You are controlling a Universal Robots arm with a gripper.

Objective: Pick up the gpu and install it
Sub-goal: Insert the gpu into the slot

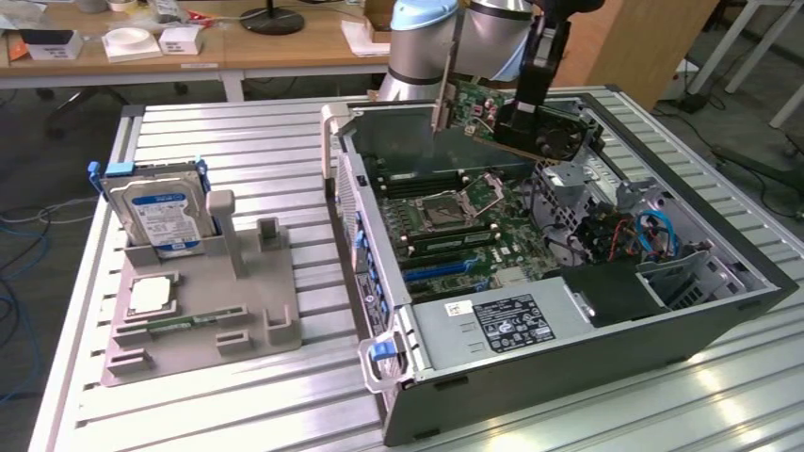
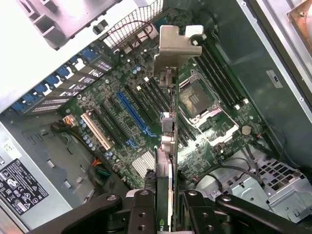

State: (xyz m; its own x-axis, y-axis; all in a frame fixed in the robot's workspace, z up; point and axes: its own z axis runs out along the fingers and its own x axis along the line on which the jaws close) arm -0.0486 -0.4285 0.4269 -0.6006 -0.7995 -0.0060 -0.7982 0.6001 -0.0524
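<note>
The gpu point(image 1: 484, 108) hangs in the air above the open computer case point(image 1: 703, 320), a green circuit board with a silver bracket strip on its end. My gripper point(image 1: 538, 105) is shut on it from above. In the wrist view the gpu point(image 2: 167, 141) runs edge-on away from my gripper point(image 2: 165, 207), its black fingers point(image 2: 142, 212) pressed on both faces, with its bracket point(image 2: 175, 44) at the far end. Below it lies the motherboard point(image 2: 122, 92) with a long blue slot point(image 2: 132, 114) and an empty processor socket point(image 2: 197, 95). The card is well clear of the board.
A grey fixture point(image 1: 207, 311) on the slatted metal table point(image 1: 251, 132) holds a silver hard drive point(image 1: 160, 215) and a small square chip point(image 1: 151, 294). Inside the case are the power supply point(image 1: 503, 322), cables point(image 1: 641, 235) and a drive cage point(image 2: 282, 187).
</note>
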